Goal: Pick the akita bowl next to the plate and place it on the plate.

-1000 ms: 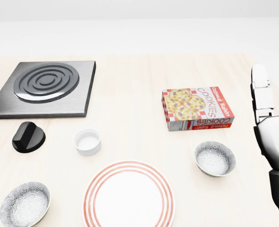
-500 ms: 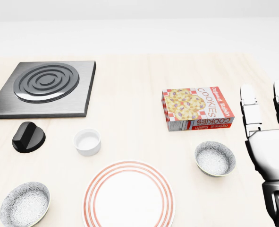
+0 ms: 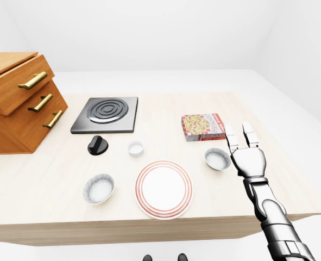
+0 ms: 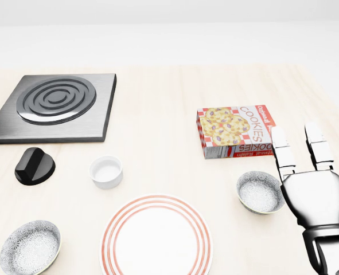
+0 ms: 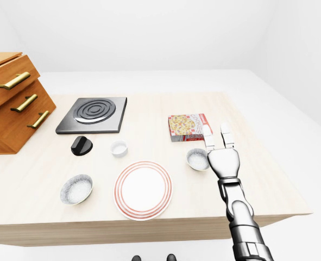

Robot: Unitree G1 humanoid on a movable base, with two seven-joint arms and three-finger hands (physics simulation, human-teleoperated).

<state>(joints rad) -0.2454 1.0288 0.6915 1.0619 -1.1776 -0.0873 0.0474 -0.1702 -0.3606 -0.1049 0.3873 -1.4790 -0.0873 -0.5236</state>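
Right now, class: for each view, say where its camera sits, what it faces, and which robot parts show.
Head view: on the head, angled down at the table; right hand shows.
Left-eye view: on the head, wider, takes in the drawers; hand and forearm show.
Right-eye view: beside it, nearly the same picture.
All share the plate and bowl by the hand.

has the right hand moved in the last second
Yes. In the head view the right hand has slid left and down, from the right edge to just beside the patterned bowl, while the cookie box stays put.
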